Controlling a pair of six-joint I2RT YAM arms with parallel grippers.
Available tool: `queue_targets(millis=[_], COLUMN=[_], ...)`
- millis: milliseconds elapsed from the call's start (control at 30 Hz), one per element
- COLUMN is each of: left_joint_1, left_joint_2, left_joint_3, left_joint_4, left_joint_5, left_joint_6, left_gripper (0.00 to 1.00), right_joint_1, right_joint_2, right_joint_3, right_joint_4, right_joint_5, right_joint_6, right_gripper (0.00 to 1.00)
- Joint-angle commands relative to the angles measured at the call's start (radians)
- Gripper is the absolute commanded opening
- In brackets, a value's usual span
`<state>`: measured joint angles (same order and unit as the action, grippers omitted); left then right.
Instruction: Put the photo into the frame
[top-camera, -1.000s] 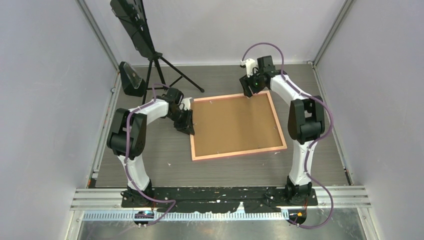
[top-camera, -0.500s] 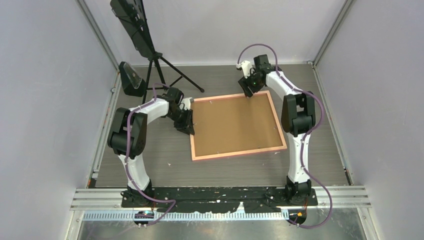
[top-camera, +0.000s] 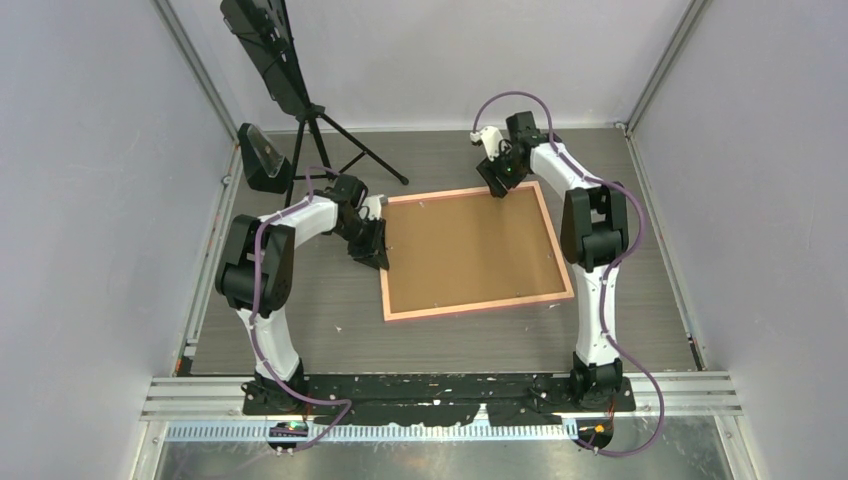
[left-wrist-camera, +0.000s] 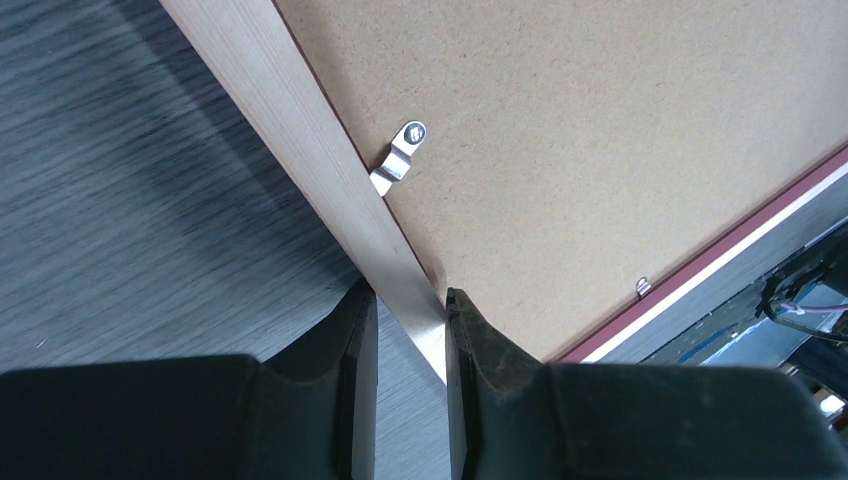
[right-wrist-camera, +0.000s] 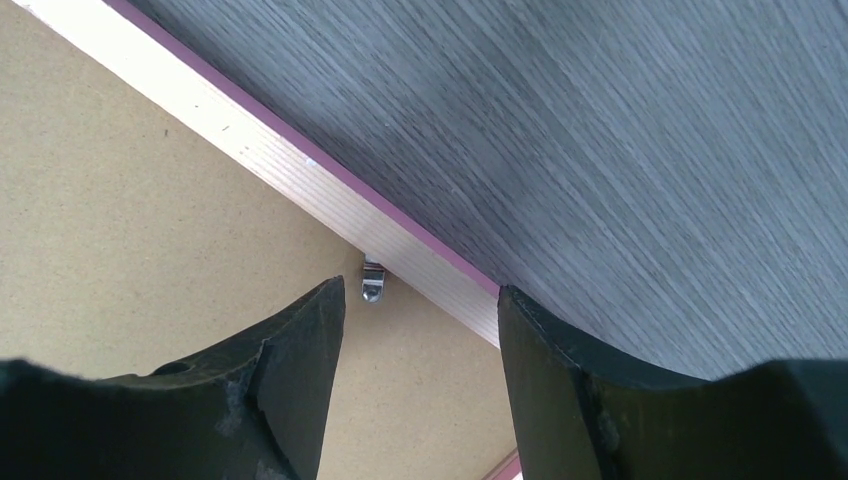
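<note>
The frame (top-camera: 480, 306) is laid face down on the desk (top-camera: 450, 345), the board (top-camera: 470, 245) in it; its left rail is gripped by the left jaws, its far rail straddled by the open right jaws

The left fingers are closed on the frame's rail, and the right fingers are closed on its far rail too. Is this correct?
Not fully. The right fingers are open: the right wrist view shows them apart, astride the far rail of the frame. The left fingers are indeed closed on its rail.
</note>
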<state>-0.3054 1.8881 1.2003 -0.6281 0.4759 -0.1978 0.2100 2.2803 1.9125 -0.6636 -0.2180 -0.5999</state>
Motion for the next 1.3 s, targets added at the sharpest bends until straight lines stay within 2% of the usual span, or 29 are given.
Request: queue_targets(millis=[0,300,900,1267], left_joint_1=[-0.014,-0.014,-0.014,-0.014], left_joint_2=[0.04,0.042,0.047,0.05], left_joint_3=[-0.001,0.0,0.0,0.0], left_joint_4=[-0.016,-0.018,-0.019,-0.018], left_joint_5=[0.001,0.004,0.004,0.003], left_joint_6=[0.069,0.07,0.069,0.07], left_gripper=[0.0,0.0,0.0,0.0], right_joint_1=[0.006,0.01,0.014,0.014], right_joint_2=[0.02,0.055,0.077,0.073], right_joint_3=[0.05,0.093,0.1,0.093], right_joint_4=[-0.002,-0.014,-0.017,-0.02], right_joint_5=[0.011,0.022,0.09,0.095], right_joint_6=[-0.017,-0.014,0.002,-0.012], right_gripper=[0.63,0.6,0.43,0.39])
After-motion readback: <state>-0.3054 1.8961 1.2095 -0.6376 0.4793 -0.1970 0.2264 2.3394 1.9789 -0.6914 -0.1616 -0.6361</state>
